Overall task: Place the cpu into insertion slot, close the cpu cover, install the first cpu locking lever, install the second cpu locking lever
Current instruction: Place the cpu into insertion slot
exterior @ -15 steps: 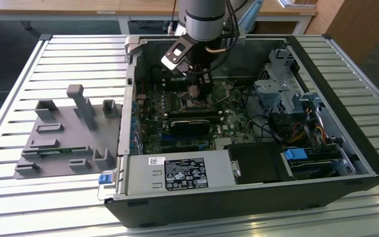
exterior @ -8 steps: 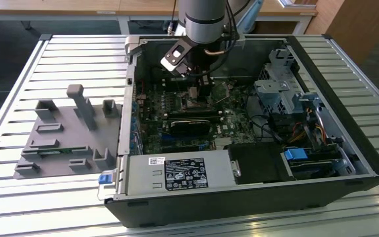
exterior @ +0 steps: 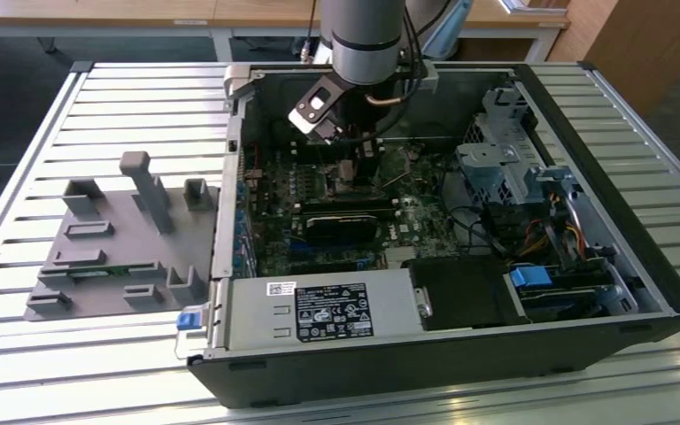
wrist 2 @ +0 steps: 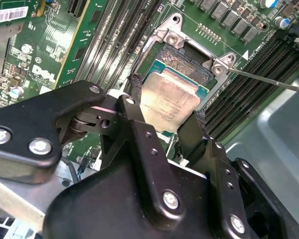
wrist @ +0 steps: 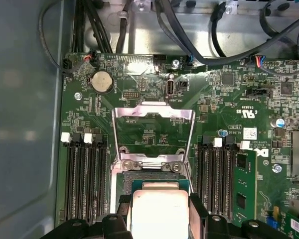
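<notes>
My gripper reaches down into the open computer case over the motherboard. In both wrist views its black fingers stand on two opposite sides of the cpu, a flat square chip with a pale metal top, and are shut on it. The cpu sits over the insertion slot, whose dark centre shows past the chip's far edge. I cannot tell whether the chip rests in the slot or hovers just above it. The cpu cover, a silvery frame with a square window, stands swung open beyond the slot. A thin locking lever sticks out beside the socket.
Long black memory slots flank the socket on both sides. Cables run along the case wall. In the exterior view, a grey fixture plate lies on the table left of the case, a power supply sits at the front, and a drive cage on the right.
</notes>
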{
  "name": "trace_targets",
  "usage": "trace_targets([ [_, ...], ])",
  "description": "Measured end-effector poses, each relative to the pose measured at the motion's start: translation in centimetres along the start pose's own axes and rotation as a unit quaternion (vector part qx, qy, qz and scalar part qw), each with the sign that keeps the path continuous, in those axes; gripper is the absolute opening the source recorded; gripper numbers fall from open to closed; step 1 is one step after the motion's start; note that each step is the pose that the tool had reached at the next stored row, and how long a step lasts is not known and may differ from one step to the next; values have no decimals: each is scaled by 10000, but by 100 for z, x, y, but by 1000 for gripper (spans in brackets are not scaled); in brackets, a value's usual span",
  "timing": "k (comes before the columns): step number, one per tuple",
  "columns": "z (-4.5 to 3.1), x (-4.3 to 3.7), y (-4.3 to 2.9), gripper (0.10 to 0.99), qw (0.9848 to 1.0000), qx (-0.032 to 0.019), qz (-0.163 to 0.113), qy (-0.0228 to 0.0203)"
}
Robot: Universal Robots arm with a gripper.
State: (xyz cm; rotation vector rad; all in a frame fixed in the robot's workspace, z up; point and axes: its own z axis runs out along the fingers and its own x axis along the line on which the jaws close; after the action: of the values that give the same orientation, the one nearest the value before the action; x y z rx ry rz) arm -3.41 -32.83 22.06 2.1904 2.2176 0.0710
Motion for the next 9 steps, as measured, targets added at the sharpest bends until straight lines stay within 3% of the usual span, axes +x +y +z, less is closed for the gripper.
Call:
trace_targets([
  [9, 49, 2, -9, 541, 10000, 0, 0, 0],
])
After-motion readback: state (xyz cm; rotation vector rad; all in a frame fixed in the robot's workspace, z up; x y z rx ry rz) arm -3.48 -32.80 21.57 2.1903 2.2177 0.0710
